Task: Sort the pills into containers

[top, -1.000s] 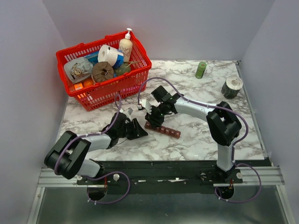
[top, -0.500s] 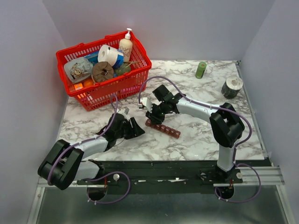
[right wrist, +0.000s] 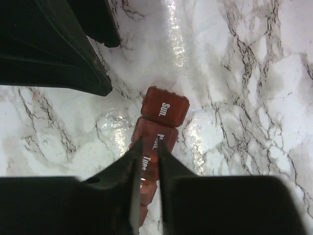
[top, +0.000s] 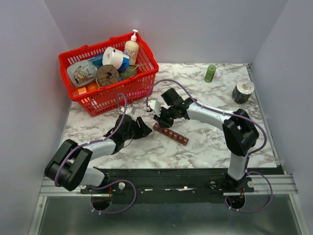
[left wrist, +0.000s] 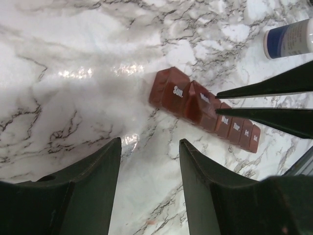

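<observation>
The right hand [right wrist: 146,147] hangs directly over the pill box [right wrist: 164,108]. Its fingers are nearly together, with a thin slit between them at the second and third lids. Whether they pinch a lid I cannot tell. The left hand [left wrist: 149,144] is open and empty, low over the tabletop [left wrist: 73,49], with the box just ahead of it and apart. The box lies flat, its long axis running from the Sunday end, nearest the left hand, away from both hands. The right hand is nearer, so the lid work looks like its job.
</observation>
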